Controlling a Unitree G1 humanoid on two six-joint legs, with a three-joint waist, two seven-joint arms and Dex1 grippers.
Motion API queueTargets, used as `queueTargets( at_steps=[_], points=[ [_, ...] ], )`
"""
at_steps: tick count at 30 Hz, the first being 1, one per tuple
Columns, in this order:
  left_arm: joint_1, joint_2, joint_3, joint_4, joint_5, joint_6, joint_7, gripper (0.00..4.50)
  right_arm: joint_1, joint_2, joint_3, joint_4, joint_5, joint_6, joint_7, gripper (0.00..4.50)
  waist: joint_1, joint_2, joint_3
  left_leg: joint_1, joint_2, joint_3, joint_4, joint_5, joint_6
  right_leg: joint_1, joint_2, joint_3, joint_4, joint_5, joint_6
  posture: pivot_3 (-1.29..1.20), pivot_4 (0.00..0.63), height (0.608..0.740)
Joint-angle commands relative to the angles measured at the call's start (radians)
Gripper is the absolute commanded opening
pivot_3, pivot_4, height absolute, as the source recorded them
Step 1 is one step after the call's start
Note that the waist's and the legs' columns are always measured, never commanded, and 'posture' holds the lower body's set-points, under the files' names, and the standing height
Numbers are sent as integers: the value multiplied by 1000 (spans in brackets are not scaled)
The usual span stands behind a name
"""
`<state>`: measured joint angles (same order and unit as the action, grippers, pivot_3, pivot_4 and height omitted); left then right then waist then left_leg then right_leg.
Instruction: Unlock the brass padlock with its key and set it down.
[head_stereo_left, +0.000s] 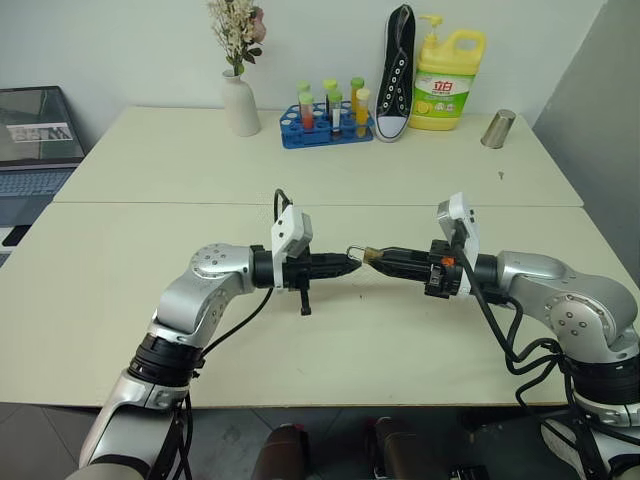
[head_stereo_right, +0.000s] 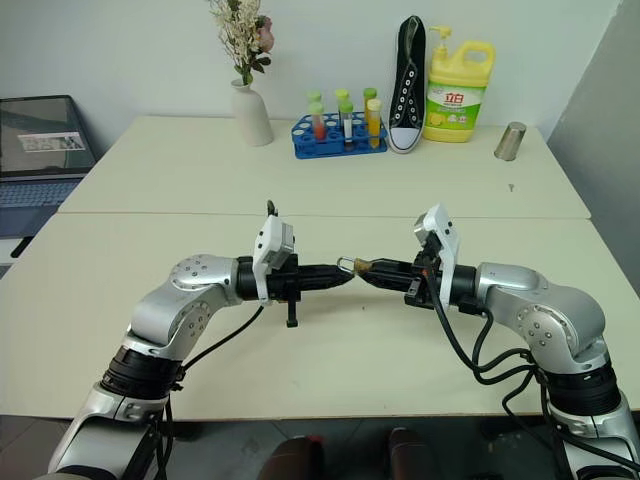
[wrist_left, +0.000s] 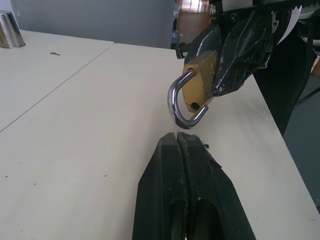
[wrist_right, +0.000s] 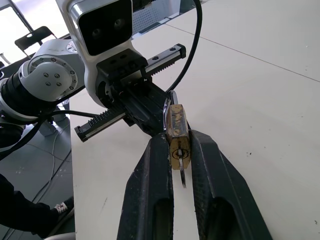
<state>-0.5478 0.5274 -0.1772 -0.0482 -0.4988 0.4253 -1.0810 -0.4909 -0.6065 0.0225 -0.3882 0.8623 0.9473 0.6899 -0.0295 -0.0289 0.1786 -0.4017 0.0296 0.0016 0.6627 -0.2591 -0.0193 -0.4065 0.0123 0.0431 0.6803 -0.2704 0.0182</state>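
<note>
Above the middle of the pale cream counter (head_stereo_left: 120, 300), the two arms meet tip to tip. The right pincer (head_stereo_left: 378, 259) is clamped on the small gold-coloured brass padlock (wrist_left: 200, 85), its boxy body squeezed between the two black fingers (wrist_right: 150, 195) and held clear of the counter surface. The padlock's thin silvery hooked shackle (wrist_left: 181, 102) sticks out past the fingertips toward the other arm, and in the left wrist view one end of it sits just outside the body, next to a dark hole. On the keyhole face in the right wrist view, a thin metal key (wrist_right: 183, 177) hangs from the padlock between the right fingers. The left pincer (head_stereo_left: 352, 264) has its fingers pressed together with nothing visible between them; its tip is just beside the shackle, and whether the two touch cannot be told. Along the far edge of the counter stand a white vase of dried flowers (head_stereo_left: 240, 100), a blue rack of coloured tubes (head_stereo_left: 325, 122), a black-and-white sneaker on end (head_stereo_left: 396, 75), a yellow detergent bottle (head_stereo_left: 447, 85) and a metal cup (head_stereo_left: 497, 129). An open laptop (head_stereo_left: 35, 150) sits off to the left.
</note>
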Motion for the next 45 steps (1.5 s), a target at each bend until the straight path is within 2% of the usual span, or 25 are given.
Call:
queueTargets(
  at_steps=[1, 45],
  points=[
    [3, 5, 36, -60, -23, 9, -7, 0, -3, 2, -19, -22, -4, -20, 11, 136, 0, 0, 0, 0, 0, 0, 0, 0, 0, 0, 0, 0, 0, 0, 0, 0, 150, 740],
    [-17, -14, 108, -184, -154, 201, 66, 0, 13, 3, 5, -27, -49, -17, 46, 136, 0, 0, 0, 0, 0, 0, 0, 0, 0, 0, 0, 0, 0, 0, 0, 0, 150, 740]
  ],
)
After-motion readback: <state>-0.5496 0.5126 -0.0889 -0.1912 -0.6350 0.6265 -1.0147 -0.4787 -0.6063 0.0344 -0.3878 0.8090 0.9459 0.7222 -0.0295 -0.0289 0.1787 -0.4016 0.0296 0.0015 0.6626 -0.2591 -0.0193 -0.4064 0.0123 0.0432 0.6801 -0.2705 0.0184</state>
